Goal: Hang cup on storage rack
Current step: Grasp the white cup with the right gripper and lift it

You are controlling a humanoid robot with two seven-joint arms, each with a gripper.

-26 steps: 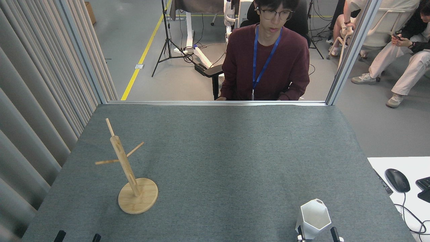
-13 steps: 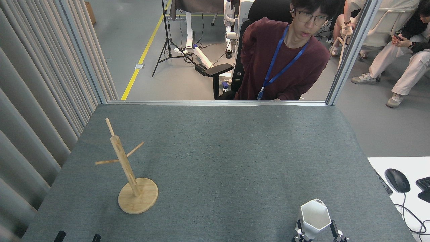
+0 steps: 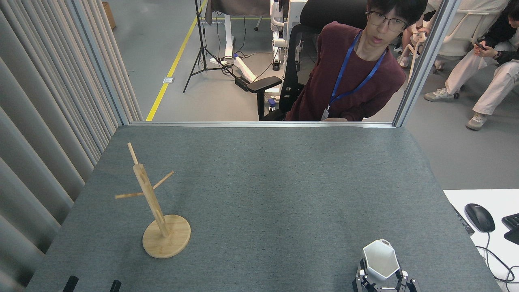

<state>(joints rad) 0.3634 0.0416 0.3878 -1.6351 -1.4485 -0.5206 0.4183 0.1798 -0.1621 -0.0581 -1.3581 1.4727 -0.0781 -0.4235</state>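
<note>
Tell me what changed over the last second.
The right gripper came up from the bottom edge and closed its fingers in around the cup, which looks gripped now. The person behind the table shifted to the right. The rack and the left gripper stayed where they were.

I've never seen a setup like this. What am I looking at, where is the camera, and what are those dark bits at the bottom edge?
The camera sits in a humanoid robot's head, looking down at a grey table. The dark bits are the tips of its two pincers. The right pincer has its fingers on either side of a white angular cup; I cannot tell whether it grips it yet. Only two tips of the left pincer show, with a gap between them. On the left stands a bamboo rack with bare pegs. A person sits behind the table.
</note>
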